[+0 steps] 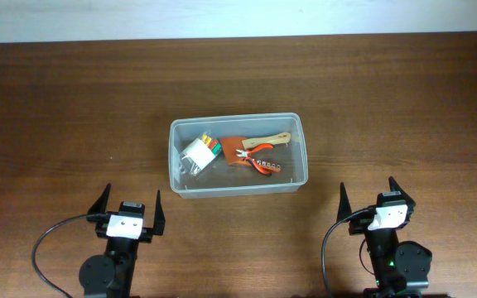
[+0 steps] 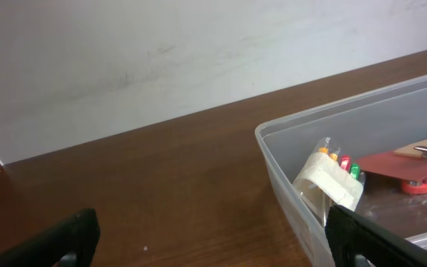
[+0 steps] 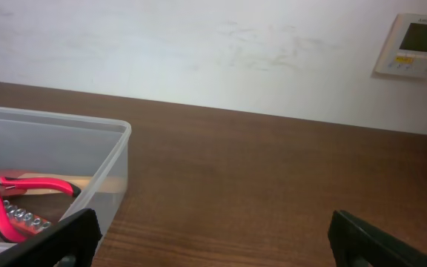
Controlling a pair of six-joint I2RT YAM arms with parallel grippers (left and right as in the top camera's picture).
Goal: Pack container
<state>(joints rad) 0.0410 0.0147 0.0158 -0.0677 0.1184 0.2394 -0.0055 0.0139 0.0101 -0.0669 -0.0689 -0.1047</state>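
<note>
L arm [image 1: 127,225], R arm [image 1: 387,217] nr table [image 1: 56,99] edge, jaws wide.

No lettering can be read from here. The wall control panel [image 3: 419,46] carries a grey display and small yellow marks beneath it, all too small and blurred to make out.
</note>
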